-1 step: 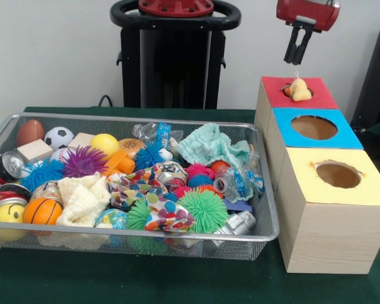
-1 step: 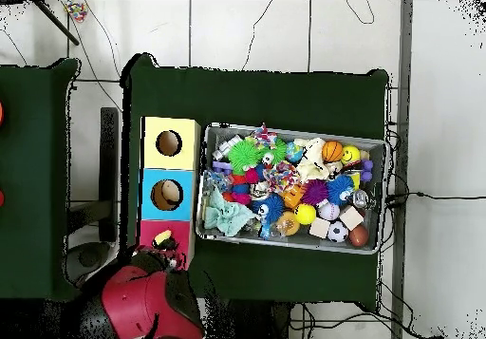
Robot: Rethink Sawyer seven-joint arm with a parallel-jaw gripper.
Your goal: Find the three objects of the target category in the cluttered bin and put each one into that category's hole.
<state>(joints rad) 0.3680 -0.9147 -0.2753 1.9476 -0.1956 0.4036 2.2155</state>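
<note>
Jaws look nearly closed, the two black fingers hanging almost together with only a thin slit between them, nothing held. Gripper (image 1: 297, 62) hangs straight above the red-topped box (image 1: 316, 96), tips clear of it. Directly below the tips a pale yellow, lumpy object (image 1: 299, 90) sits in the red box's hole, sticking up above the rim, not touching the fingers; can't tell what it is exactly. In the overhead view the same yellow piece (image 2: 162, 237) shows at the red box (image 2: 180, 231), with the red arm body (image 2: 142, 307) next to it. Three boxes stand in a row touching each other: red, blue-topped (image 1: 342, 136), yellow-topped (image 1: 373, 183); blue and yellow holes look empty. Wire mesh bin (image 1: 266, 215) sits just beside the boxes on the green table (image 1: 177, 278), packed: green spiky ball (image 1: 204, 209), purple spiky ball (image 1: 83, 161), mini basketball (image 1: 42, 211), mini soccer ball (image 1: 58, 137), mini football (image 1: 30, 132), teal cloth (image 1: 209, 145), cream cloth (image 1: 82, 197), wooden block (image 1: 35, 151).
</note>
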